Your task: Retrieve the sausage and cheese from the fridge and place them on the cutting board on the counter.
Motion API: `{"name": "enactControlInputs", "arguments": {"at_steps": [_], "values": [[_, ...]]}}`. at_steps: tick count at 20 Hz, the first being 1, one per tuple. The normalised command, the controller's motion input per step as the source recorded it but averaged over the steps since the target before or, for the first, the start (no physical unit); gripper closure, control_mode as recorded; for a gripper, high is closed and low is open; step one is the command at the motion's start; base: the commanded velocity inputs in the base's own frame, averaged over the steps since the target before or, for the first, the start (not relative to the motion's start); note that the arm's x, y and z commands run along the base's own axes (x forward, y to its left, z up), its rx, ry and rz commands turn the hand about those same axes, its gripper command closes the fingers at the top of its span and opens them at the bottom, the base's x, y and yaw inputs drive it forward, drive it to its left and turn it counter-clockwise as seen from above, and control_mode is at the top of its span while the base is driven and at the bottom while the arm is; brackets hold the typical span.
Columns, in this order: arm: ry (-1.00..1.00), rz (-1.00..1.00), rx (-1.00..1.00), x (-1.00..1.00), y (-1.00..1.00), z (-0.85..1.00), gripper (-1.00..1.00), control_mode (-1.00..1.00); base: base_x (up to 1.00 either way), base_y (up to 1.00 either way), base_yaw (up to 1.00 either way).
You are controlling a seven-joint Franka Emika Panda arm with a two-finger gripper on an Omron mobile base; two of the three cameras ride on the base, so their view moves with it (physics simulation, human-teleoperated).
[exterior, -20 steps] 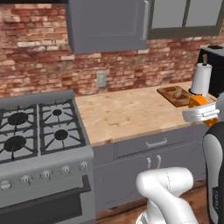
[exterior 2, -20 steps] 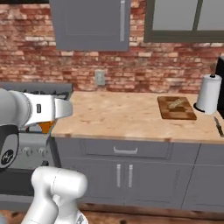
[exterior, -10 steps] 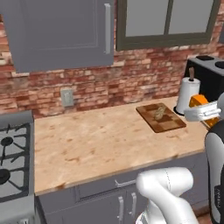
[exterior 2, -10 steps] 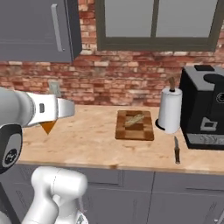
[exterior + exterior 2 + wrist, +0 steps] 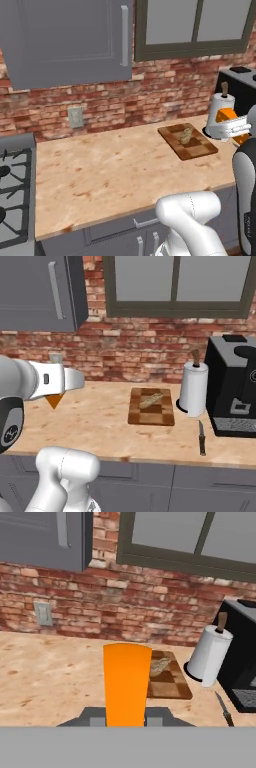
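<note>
From the hand view I see my claw (image 5: 126, 717) clamped on the orange wedge of cheese (image 5: 127, 682), which stands up between the fingers with its long axis running away from the camera toward the far wall. In the right base view the same wedge (image 5: 54, 400) hangs point-down under the hand, above the near left part of the wide beige-tan mottled stone desk (image 5: 100, 426). In the left base view the orange piece (image 5: 227, 116) shows at the right edge, next to the arm.

Farther along the desk lies the small rectangular brown chequered wooden cutting board (image 5: 151, 407), its long axis running near to far. On its far half rests a pale tan sausage (image 5: 150, 400), lying slantwise with its far end turned to the right. The cheese is well apart from the board, to its left and nearer to me.

Just right of the board stands a white paper towel roll (image 5: 193, 389) on a dark spindle, and right of that a black coffee machine (image 5: 235, 386). A dark-handled knife (image 5: 201, 437) lies on the desk near the machine, pointing near to far.

Behind all this runs the red brick wall (image 5: 145, 346), with a grey wall cupboard (image 5: 35, 291) at upper left.
</note>
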Motion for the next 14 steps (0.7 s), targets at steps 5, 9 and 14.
{"name": "enactControlInputs", "arguments": {"at_steps": [5,9,14], "values": [[0.0,0.0,0.0,0.0,0.0,0.0,1.0,1.0,0.67,-0.06,0.0],[0.0,0.0,0.0,0.0,0.0,0.0,1.0,1.0,0.88,-0.11,0.0],[0.21,0.0,0.0,0.57,-0.18,-0.12,1.0,-1.0,0.4,-0.05,0.0]]}}
